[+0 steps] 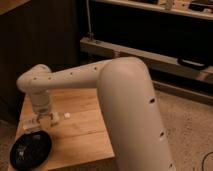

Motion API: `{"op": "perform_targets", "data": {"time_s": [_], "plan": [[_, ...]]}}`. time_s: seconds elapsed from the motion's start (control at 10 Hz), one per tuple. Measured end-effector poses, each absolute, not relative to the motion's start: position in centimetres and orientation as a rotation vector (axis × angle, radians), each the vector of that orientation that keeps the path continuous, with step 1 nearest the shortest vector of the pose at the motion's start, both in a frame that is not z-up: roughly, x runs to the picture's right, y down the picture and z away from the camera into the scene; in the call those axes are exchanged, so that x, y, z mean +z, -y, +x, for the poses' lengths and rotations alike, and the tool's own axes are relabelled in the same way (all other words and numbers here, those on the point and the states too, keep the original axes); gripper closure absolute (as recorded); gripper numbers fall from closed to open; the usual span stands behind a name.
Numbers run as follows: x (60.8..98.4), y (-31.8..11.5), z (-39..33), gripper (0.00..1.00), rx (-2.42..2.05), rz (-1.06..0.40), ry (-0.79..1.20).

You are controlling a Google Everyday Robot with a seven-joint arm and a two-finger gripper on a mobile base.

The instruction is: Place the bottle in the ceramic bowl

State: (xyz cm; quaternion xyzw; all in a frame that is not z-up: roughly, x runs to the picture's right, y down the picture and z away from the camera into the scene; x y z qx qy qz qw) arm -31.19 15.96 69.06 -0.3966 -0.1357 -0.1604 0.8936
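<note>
Claw of the gripper (42, 121) well above the left end of the table, at the tip of a short wrist pointing straight down. Pressed together, pinching the small slim whitish plastic bottle (31, 125) crosswise. Holds that bottle roughly level, with its pale body sticking out to the left of the fingers and raised well off the wood. Hard to make out where the bottle ends on the right side. Shows a small white spot (67, 116) just right of the gripper over the tabletop; cannot tell whether part of the bottle or a separate bit.

Just below and in front of the gripper, the shallow round black glossy ceramic bowl (22, 159), plate-like, sitting at the front left corner of the table. Catches faint specks of light inside. Lies with its far rim almost under the held bottle, bottle not inside it.

Under everything, the light wooden plank table (85, 131), boards running left to right, bare wood around the bowl.

Filling the middle and right, the thick white robot arm (127, 110), rising from the lower right, bending at a broad rounded elbow, then reaching left as a tube dotted with small dark holes to a round joint above the gripper.

Behind, a dark wood-panelled wall on the left, a dark rack with a pale metal rail (150, 56) across the back, and speckled flooring (192, 125) on the right.
</note>
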Motion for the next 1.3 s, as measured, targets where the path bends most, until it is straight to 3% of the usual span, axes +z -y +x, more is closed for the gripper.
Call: {"op": "perform_targets", "data": {"time_s": [0.5,0.7,1.0,1.2,1.3], "plan": [[64.8,-23.2,-40.0,0.96,-0.646,-0.847,0.397],[66.0,-26.4,-41.4,0.76,-0.760,-0.864,0.459],[67.3,-27.1,-41.5,0.45,-0.841,-0.850,0.552],[67.4,-26.4,-41.1,0.31,-0.849,-0.838,0.601],[67.3,-26.3,-41.1,0.29,-0.852,-0.836,0.610]]}}
